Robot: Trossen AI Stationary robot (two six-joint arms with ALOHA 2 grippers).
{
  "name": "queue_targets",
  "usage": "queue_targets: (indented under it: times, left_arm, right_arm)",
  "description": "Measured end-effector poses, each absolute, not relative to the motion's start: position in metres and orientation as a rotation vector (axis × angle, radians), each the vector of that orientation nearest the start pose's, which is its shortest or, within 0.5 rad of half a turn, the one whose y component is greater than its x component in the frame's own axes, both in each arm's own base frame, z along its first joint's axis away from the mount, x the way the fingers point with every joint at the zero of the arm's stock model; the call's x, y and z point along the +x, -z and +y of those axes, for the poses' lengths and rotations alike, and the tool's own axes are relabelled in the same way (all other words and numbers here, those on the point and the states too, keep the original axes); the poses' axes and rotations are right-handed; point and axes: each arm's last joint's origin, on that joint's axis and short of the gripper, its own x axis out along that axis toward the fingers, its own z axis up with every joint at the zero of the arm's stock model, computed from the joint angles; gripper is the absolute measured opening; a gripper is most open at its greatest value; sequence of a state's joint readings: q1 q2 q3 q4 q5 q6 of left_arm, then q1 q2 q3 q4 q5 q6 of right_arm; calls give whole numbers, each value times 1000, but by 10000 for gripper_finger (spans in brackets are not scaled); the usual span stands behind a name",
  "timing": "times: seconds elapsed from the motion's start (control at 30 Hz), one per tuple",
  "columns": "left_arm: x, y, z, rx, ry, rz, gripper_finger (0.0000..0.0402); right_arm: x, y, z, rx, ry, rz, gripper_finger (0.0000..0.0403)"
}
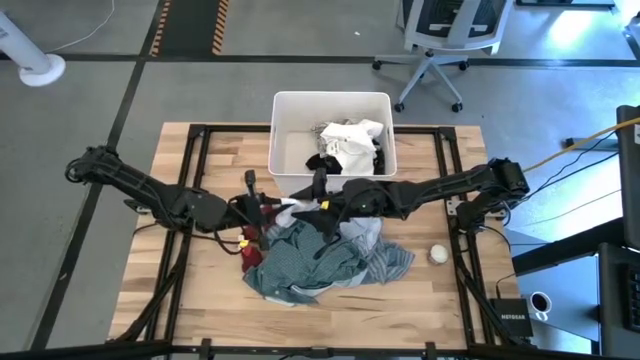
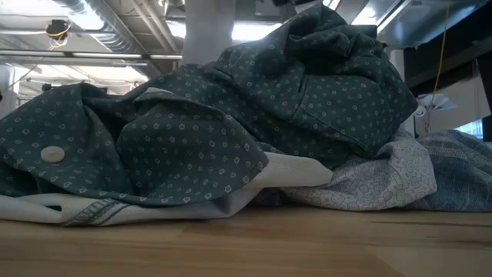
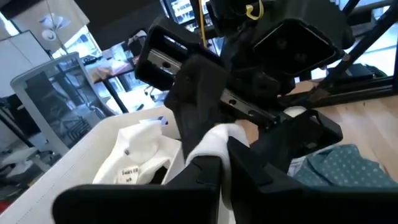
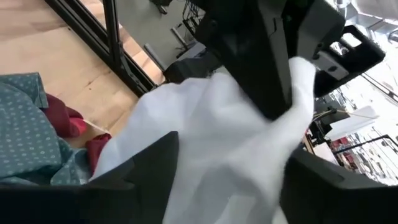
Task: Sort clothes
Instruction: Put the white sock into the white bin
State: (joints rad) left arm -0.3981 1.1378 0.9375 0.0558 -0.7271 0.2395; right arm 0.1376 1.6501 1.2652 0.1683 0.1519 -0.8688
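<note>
A small white piece (image 1: 290,210) hangs between my two grippers, above the table just in front of the white tub (image 1: 290,105). My left gripper (image 1: 272,208) is shut on its left end and my right gripper (image 1: 308,208) is still closing on its right end. Below lie a dark green dotted shirt (image 1: 300,262), a blue-grey striped shirt (image 1: 385,262) and a red piece (image 1: 250,236) in one pile on the table. The low view shows the dotted shirt (image 2: 231,115) close up and neither gripper. White and black pieces (image 1: 350,145) lie in the tub. My left gripper pinches one end of the white piece (image 3: 219,138) between its two fingers, coming level from the table's left. The cloth is bunched, and its layers cannot be told. My right gripper is closing on the other end (image 4: 205,130) between its two fingers (image 4: 146,165), coming level from the table's right. The bunched cloth is lifted clear of the pile.
A small white ball (image 1: 438,254) lies on the table to the right of the pile. The tub stands at the table's far edge. Bare wood (image 1: 200,290) shows at the near left and the near right.
</note>
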Motion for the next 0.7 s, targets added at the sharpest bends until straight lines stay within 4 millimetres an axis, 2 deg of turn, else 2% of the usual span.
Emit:
queue_targets:
  times: [0.1,0.27,0.33,0.43,0.53,0.7]
  left_arm:
    - [238,-341,-79,310,-314,154,14]
    - [238,-341,-79,292,-315,152,14]
    - [238,-341,-79,281,-316,151,23]
    - [237,-342,-79,289,-316,149,48]
    - [234,-345,-76,287,-343,140,83]
    - [222,-362,-70,259,-431,101,142]
  right_arm:
    - [382,-311,49,-896,-83,196,176]
    - [382,-312,49,-903,-81,175,28]
    - [381,-313,48,-926,-56,189,18]
    - [376,-321,45,-954,4,206,36]
    - [368,-340,43,-976,43,186,29]
    - [347,-380,38,-1037,169,166,12]
